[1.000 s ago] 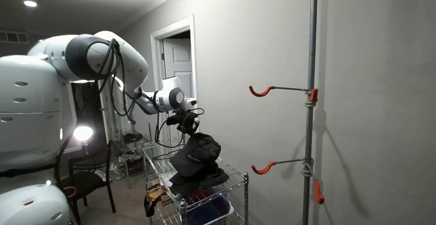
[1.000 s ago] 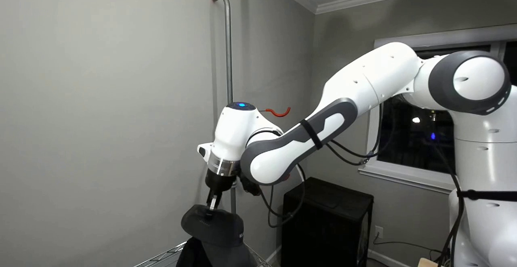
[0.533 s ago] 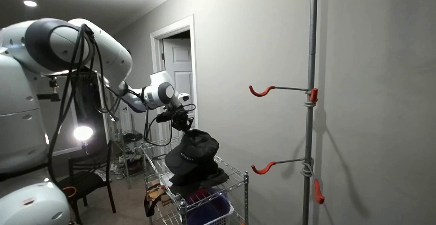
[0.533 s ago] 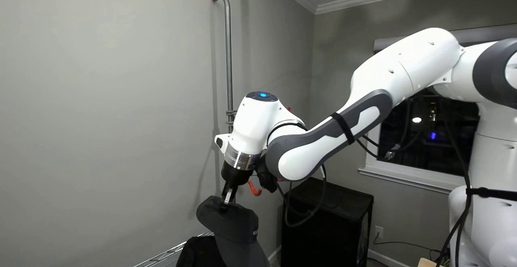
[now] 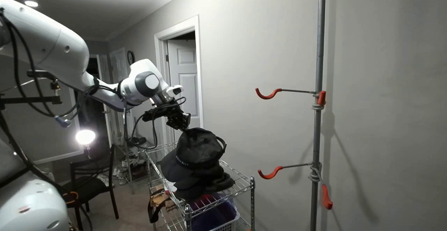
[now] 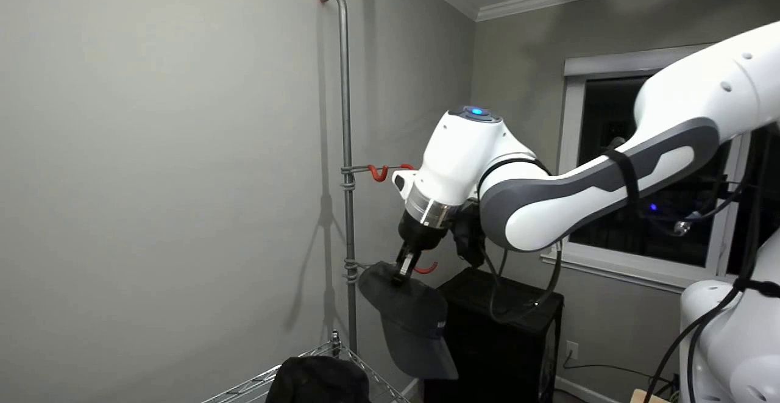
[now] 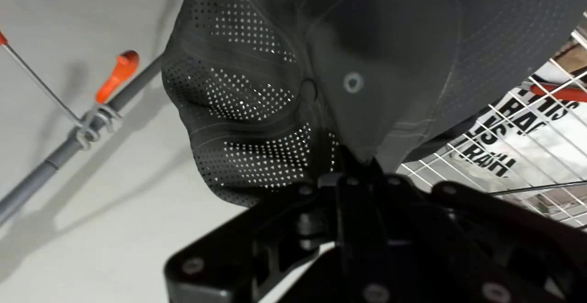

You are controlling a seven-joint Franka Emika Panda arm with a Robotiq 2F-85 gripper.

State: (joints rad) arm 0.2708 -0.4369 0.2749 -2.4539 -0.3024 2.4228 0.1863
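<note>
One dark cap (image 6: 411, 320) hangs in the air, with the hand (image 6: 403, 274) pinching cloth of its crown (image 6: 417, 302) between the fingers (image 7: 357, 216). In an exterior view the cap is tilted, its brim (image 6: 420, 354) slanting downward, and it is apart from the dark pile (image 6: 318, 381) resting on the wire counter (image 6: 255, 383). In an exterior view a loop (image 5: 222, 143) also shows at the cap's back, and pale lettering (image 5: 182, 161), too small to read, runs just above the brim; there the cap overlaps the pile, so the gap between them cannot be judged. The wrist view shows perforated panels (image 7: 257, 96) and small eyelets (image 7: 353, 82) in the crown, and past the brim, seen through the counter, a white printed piece (image 7: 518, 129) with black letters, near a red strip (image 7: 562, 93). Below the counter sits a white basket (image 5: 233, 222) with something purple (image 5: 214, 217) in it, and tan gear (image 5: 160, 199) shows near it. In both exterior views a grey pole (image 6: 345, 98) stands upright by the wall (image 6: 183, 147), with red-ended hooks (image 5: 269, 95) jutting out from it. A black cabinet (image 6: 499, 354) stands beyond the cap, near a window (image 6: 640, 232) with dark glass. The white arm (image 6: 591, 183) reaches down to the hand, dark cables (image 6: 551, 275) looping beneath it. Farther back are a lit lamp (image 5: 85, 137), a chair (image 5: 90, 185) and a white door (image 5: 187, 84).
</note>
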